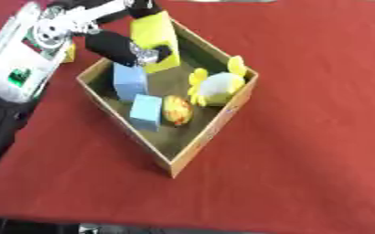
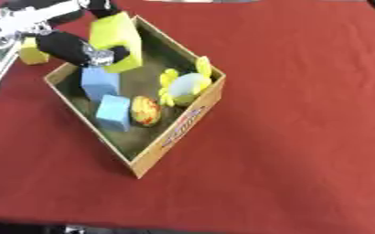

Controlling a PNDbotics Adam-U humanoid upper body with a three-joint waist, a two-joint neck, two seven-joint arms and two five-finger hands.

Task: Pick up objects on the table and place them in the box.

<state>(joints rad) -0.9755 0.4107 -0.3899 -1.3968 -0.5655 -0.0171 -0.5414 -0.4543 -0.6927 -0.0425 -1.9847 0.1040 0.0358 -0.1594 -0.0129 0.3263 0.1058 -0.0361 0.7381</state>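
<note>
Big yellow foam block going into the box

Left eye view: the robot's left hand (image 1: pixel 131 48) is clamped on the big yellow foam-looking block (image 1: pixel 157 39), over the far-left corner of the shallow brown cardboard box (image 1: pixel 215 132). Looks light and squashy, so gripping its broad faces seems best.
Right eye view: a small yellow cube (image 2: pixel 32 52) sits outside, left of the box.

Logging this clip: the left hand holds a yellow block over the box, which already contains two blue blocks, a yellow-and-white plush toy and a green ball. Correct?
One error: the ball is yellow and orange-red, not green, as the left eye view shows. Otherwise right: the left hand holds the yellow block over the box, with two blue blocks and the plush toy inside.
</note>
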